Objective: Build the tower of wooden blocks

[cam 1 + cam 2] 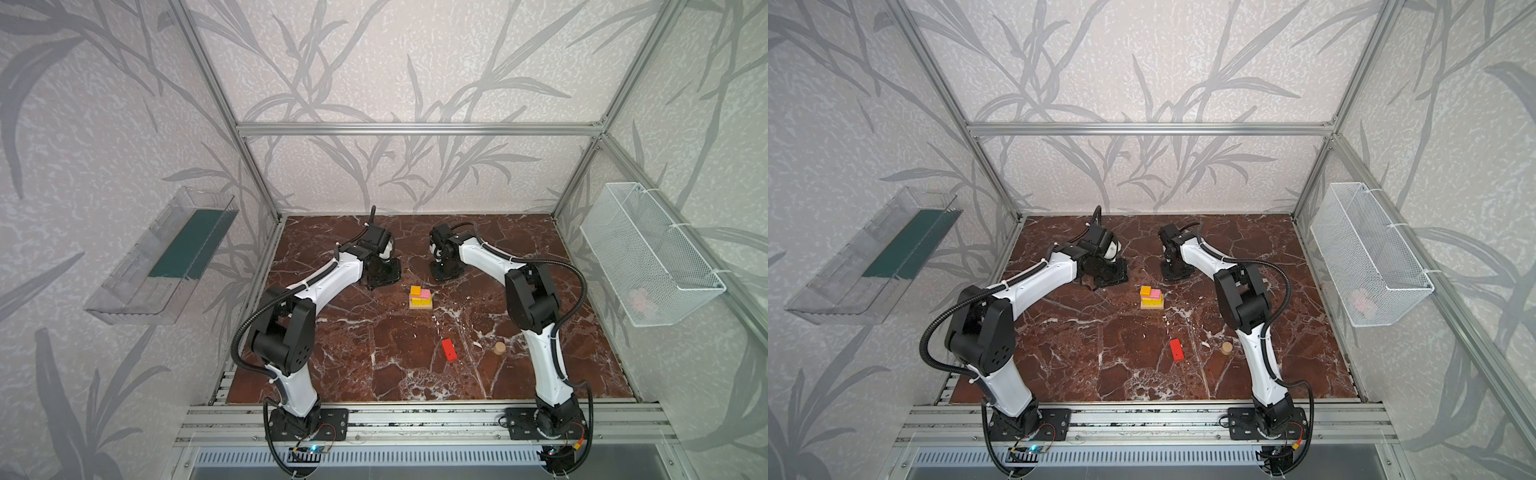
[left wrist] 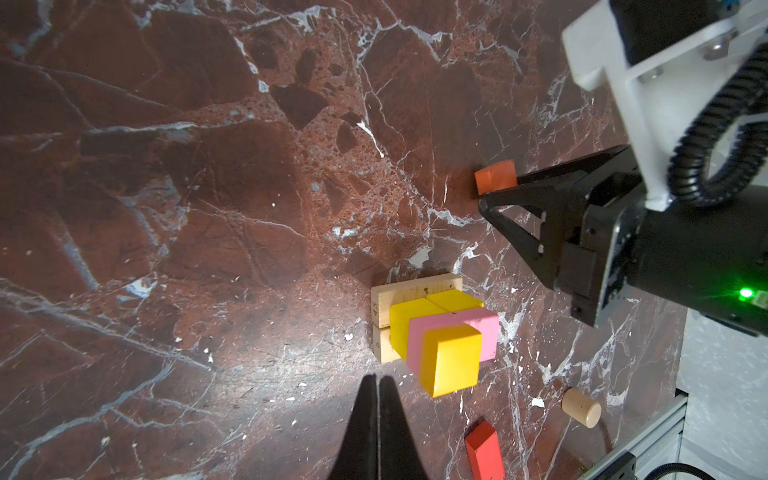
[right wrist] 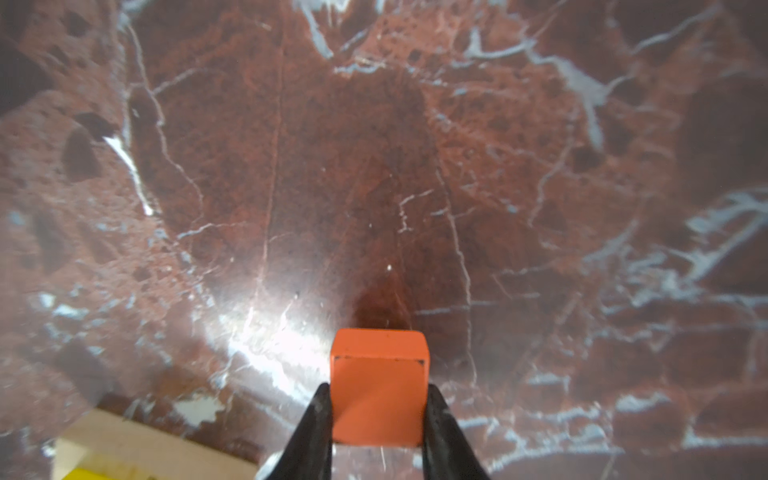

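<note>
The tower (image 1: 420, 299) (image 1: 1151, 297) (image 2: 415, 291) stands mid-table: tan planks, yellow cubes, a pink brick (image 2: 488, 332) and an orange-yellow cube (image 2: 451, 359) on top. My right gripper (image 3: 378, 388) (image 1: 446, 272) is behind the tower and to its right. It is shut on an orange-red cube (image 3: 379, 357) (image 2: 495, 176), low at the table; both top views hide the cube. My left gripper (image 2: 377, 379) (image 1: 380, 276) is shut and empty, close to the tower's left. A red brick (image 1: 449, 349) (image 2: 484, 453) and a tan cylinder (image 1: 499, 347) (image 2: 581, 407) lie nearer the front.
A white wire basket (image 1: 648, 253) hangs on the right wall and a clear plastic tray (image 1: 162, 257) on the left wall. An aluminium rail (image 1: 415, 419) runs along the table's front edge, carrying both arm bases.
</note>
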Robot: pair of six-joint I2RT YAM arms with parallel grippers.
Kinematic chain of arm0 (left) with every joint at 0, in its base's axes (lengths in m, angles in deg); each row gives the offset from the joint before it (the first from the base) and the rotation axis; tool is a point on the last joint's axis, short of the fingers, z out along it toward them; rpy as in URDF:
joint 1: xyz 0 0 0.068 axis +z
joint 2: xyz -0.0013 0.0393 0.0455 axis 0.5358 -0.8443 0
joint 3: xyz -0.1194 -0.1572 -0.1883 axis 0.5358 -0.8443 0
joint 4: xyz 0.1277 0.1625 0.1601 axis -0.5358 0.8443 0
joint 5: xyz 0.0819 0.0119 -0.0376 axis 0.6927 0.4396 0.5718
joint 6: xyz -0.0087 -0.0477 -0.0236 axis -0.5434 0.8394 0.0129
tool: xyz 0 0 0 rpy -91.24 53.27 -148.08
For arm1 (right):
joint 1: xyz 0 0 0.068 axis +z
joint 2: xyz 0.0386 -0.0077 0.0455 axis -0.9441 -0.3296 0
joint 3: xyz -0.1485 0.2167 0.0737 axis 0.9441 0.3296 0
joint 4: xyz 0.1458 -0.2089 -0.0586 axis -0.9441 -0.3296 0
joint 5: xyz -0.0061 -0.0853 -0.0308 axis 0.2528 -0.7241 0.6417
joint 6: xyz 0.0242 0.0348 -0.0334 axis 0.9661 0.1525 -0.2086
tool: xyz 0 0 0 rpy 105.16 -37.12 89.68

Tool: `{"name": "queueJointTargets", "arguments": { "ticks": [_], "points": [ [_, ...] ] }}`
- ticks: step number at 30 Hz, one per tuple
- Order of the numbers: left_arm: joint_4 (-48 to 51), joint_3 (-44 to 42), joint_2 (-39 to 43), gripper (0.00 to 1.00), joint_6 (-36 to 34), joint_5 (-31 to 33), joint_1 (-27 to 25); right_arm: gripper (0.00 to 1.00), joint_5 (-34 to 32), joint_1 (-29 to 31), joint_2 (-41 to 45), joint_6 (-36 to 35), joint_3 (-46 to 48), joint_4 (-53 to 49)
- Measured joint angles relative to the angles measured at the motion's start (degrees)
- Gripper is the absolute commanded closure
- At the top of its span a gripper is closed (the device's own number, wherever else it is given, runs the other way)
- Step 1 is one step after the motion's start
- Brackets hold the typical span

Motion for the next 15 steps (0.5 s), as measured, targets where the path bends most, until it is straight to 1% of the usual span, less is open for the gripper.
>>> {"name": "queueJointTargets", "arguments": {
  "ticks": [9, 15],
  "points": [
    [-0.1, -1.9, 5.1, 1.00, 0.0, 0.2, 0.2, 0.81, 0.9, 1.1, 14.8, 4.0, 5.9, -0.3],
    [-0.8, -4.0, 7.7, 1.00, 0.1, 0.2, 0.2, 0.81, -0.1, 4.9, 21.3, 6.5, 10.4, -0.5]
  ]
}}
